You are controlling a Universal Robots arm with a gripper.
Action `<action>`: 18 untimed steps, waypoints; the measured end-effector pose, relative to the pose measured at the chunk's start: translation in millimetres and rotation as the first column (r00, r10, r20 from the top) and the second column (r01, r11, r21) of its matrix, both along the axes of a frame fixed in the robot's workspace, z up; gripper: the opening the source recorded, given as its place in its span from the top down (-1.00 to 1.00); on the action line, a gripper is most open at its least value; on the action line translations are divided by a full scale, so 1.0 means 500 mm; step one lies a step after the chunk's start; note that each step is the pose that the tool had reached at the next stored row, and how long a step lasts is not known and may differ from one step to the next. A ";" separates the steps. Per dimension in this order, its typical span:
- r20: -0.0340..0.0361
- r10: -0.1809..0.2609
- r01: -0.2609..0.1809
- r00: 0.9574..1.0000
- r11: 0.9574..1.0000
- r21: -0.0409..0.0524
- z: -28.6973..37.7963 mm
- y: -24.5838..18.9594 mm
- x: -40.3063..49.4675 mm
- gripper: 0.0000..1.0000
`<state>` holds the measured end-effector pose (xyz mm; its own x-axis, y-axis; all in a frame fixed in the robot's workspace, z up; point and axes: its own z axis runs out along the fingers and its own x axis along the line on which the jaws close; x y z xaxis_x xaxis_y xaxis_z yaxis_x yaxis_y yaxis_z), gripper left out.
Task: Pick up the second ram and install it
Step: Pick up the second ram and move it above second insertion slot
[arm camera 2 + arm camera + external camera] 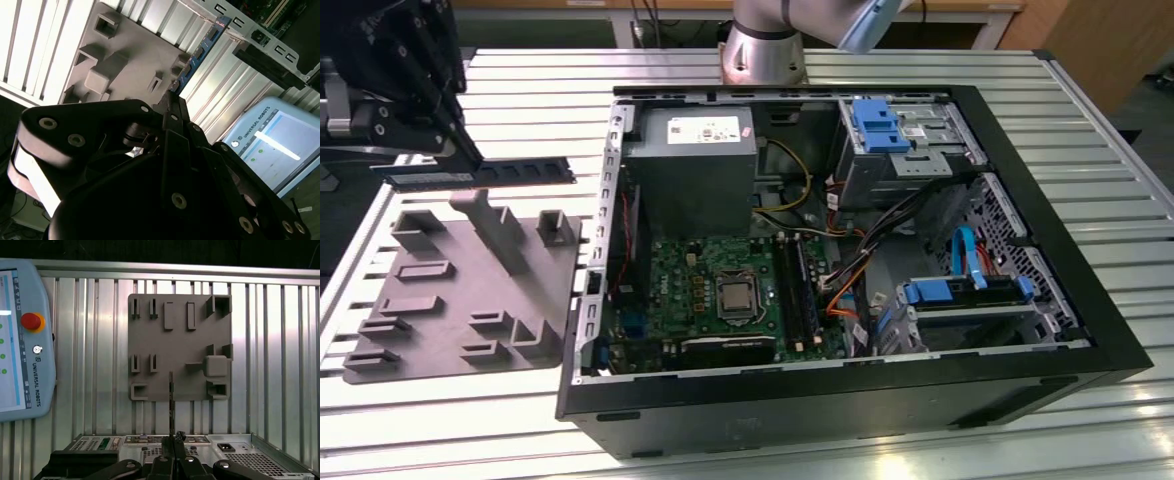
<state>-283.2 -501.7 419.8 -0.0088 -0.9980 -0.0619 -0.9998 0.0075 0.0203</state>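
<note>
The second ram (500, 174), a thin dark stick, hangs level above the far end of the grey moulded tray (447, 300) at the exterior view's left. My gripper (454, 165) is shut on it near its middle. In the first wrist view the ram (171, 400) shows edge-on, sticking out from the gripper (172, 442) over the tray (180, 315). In the second wrist view the ram (200, 52) runs out from the gripper (170, 105) beside the tray (130, 55). The long black motherboard slots (798, 290) lie inside the open computer case (854, 395).
The case holds a grey power supply (691, 160), blue drive brackets (878, 125) and orange and blue cables (847, 285). The arm's base (763, 45) stands behind the case. A teach pendant (25, 340) lies on the ribbed metal table (1107, 440) beside the tray.
</note>
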 end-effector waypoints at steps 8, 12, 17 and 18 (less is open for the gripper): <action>0.000 0.000 0.000 1.000 1.000 0.000 0.000 0.0000 0.018 0.77; 0.000 0.000 0.000 1.000 1.000 0.000 -0.001 0.0000 0.026 0.77; 0.000 0.000 0.000 1.000 1.000 0.000 -0.001 0.0000 0.036 0.77; 0.000 0.000 0.000 1.000 1.000 0.000 -0.001 0.0000 0.038 0.77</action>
